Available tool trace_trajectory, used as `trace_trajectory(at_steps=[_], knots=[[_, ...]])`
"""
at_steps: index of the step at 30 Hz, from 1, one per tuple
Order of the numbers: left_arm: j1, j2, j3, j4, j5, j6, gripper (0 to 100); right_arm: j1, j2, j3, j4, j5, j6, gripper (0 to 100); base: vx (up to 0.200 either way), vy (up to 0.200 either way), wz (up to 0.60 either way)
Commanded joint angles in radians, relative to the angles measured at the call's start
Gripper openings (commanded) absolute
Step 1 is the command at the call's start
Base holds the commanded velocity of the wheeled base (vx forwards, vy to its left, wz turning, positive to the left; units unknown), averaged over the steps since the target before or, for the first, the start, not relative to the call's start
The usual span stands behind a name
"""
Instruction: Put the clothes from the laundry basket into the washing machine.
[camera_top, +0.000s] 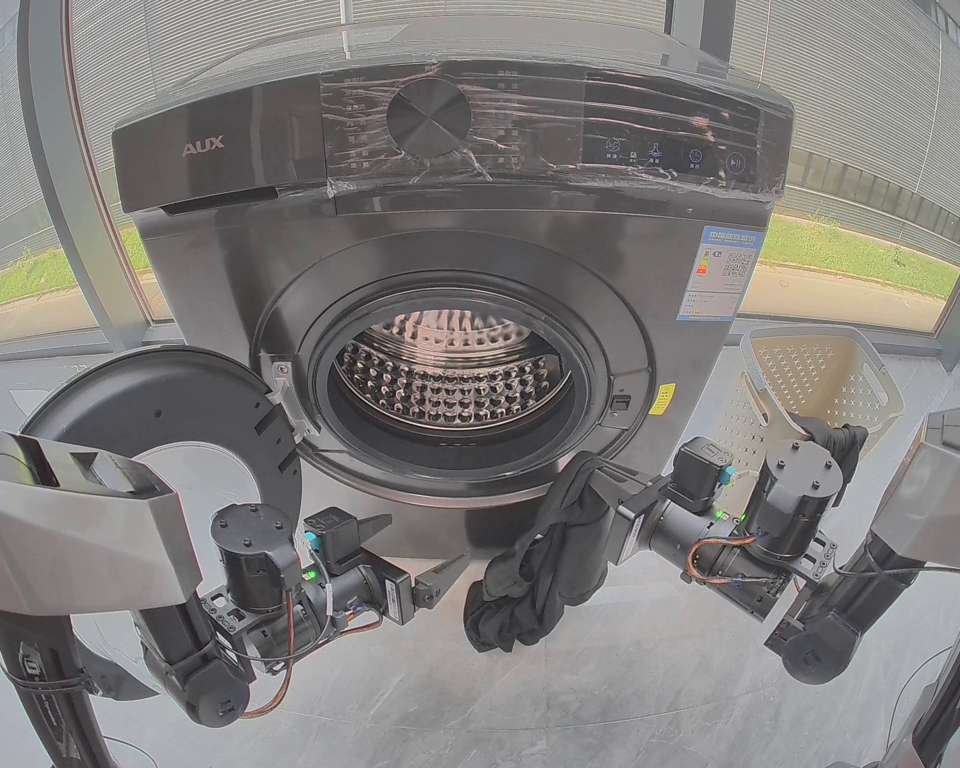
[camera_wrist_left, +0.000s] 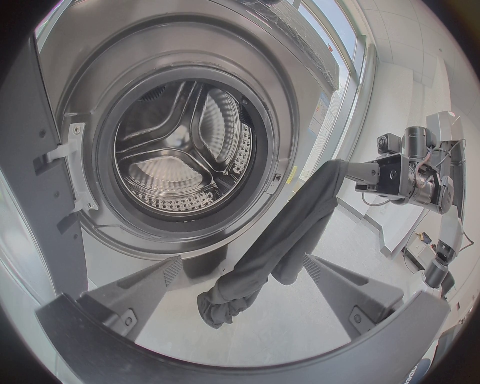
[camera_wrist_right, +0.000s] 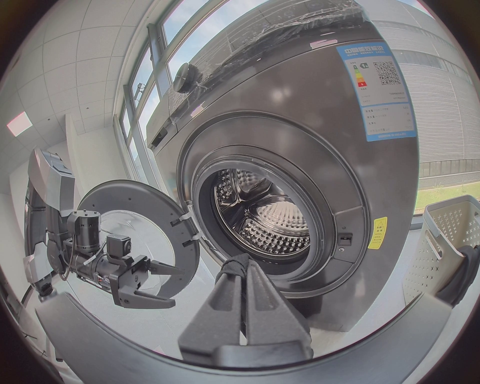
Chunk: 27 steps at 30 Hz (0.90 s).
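The dark grey washing machine (camera_top: 450, 240) stands ahead with its round door (camera_top: 160, 420) swung open to the left and its drum (camera_top: 450, 375) bare. My right gripper (camera_top: 600, 480) is shut on a black garment (camera_top: 540, 560) that hangs down below the drum opening, at its lower right. From the right wrist the pinched cloth (camera_wrist_right: 237, 265) shows at the fingertips. My left gripper (camera_top: 450, 575) stands open low in front of the machine, left of the hanging garment (camera_wrist_left: 280, 240). A white laundry basket (camera_top: 815, 380) sits right of the machine with more black cloth (camera_top: 835, 440) over its rim.
Pale tiled floor (camera_top: 560, 690) spreads in front of the machine. Large windows (camera_top: 860, 250) run behind it. The open door takes up the space at the left, near my left arm.
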<state>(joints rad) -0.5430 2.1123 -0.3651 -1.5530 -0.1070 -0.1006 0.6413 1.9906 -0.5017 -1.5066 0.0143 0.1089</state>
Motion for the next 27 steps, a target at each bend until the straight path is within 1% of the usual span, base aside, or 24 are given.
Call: trace_trajectory(at_steps=[1, 4, 13, 19, 23, 27], knots=[[-0.006, 0.028, 0.005, -0.007, 0.000, -0.001, 100, 0.023, 0.005, -0.038, 0.003, -0.011, 0.000, 0, 0.000, 0.000, 0.00], [-0.012, 0.044, 0.008, -0.009, 0.000, 0.001, 100, 0.026, 0.007, -0.081, 0.009, -0.036, 0.000, 0, 0.000, 0.000, 0.00], [-0.015, 0.074, 0.011, -0.009, 0.001, 0.002, 100, 0.026, -0.001, -0.146, 0.077, -0.039, 0.002, 0, 0.000, 0.000, 0.00], [-0.015, 0.087, 0.002, -0.009, 0.004, 0.002, 100, 0.026, -0.001, -0.181, 0.123, -0.059, 0.002, 0, 0.000, 0.000, 0.00], [-0.015, 0.097, -0.002, -0.009, 0.004, 0.002, 100, 0.029, -0.004, -0.212, 0.164, -0.060, 0.003, 0, 0.000, 0.000, 0.00], [-0.014, 0.123, -0.011, -0.009, 0.006, 0.001, 100, 0.037, -0.007, -0.233, 0.175, -0.062, 0.003, 0, 0.000, 0.000, 0.00]])
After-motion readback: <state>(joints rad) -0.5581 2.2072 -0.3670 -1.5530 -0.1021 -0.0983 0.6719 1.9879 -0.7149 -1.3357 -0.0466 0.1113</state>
